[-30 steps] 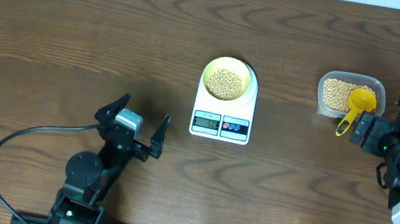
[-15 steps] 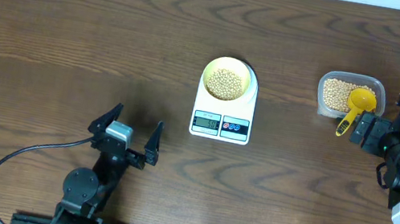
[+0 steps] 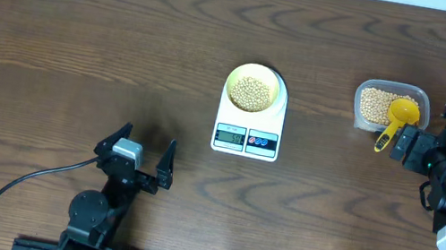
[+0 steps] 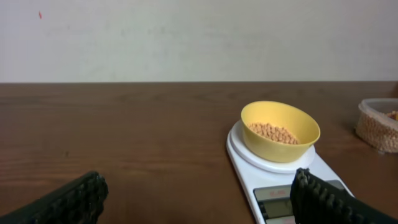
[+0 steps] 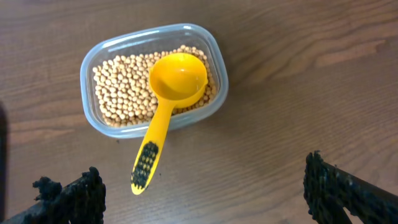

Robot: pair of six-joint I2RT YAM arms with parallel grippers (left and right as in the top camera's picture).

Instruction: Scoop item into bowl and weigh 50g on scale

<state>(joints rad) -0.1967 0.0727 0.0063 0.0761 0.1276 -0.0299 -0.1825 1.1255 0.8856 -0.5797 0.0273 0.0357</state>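
Left claw (image 3: pixel 148 140): wide open, empty, front-left of the scale (image 3: pixel 249 122).
Right claw (image 5: pixel 202 190): wide open, empty, right of scale.
Beans (image 3: pixel 253 93): a portion in the bowl (image 3: pixel 233 76), on the scale.
Scoop (image 3: pixel 401 113): resting in the tub (image 3: pixel 366 86), right of scale.
Status: scooping likely done. Display reads about 50g.

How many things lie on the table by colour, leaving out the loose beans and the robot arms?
Yellow: 2 (bowl, scoop)
White: 1 (scale)
Clear: 1 (tub)
Total: 4
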